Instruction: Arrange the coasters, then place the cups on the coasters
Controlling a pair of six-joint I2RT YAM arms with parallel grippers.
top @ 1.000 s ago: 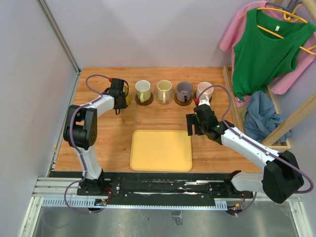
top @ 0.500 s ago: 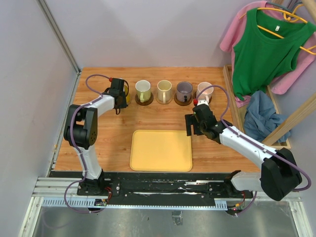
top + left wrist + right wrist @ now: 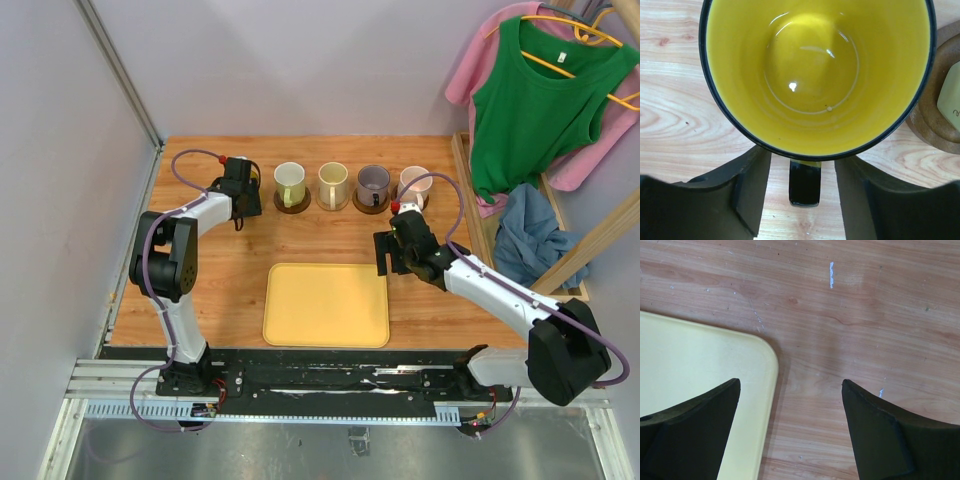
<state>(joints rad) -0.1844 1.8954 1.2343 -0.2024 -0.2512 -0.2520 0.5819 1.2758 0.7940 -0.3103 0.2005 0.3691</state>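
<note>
Two-finger left gripper (image 3: 804, 167): jaws apart, straddling the handle (image 3: 805, 189) of the yellow mug (image 3: 815, 75). Gap on each side, gripping nothing.
Yellow mug: upright, leftmost in the row at the far side of the table (image 3: 230, 300). What sits under it is hidden.
Neighbour: brown coaster (image 3: 932, 122) just beside it, carrying the cream-green mug (image 3: 289, 182).
Rest of row: cream-white mug (image 3: 333, 183) and grey-purple mug (image 3: 373, 183) upright on coasters. Pink mug (image 3: 414, 182) is upright, its base partly behind the right arm.
Right gripper (image 3: 790, 390): wide open, empty, over bare wood at the far right corner of the yellow tray (image 3: 700, 365).
Tray: table centre, near side, well apart from the mug row.
</note>
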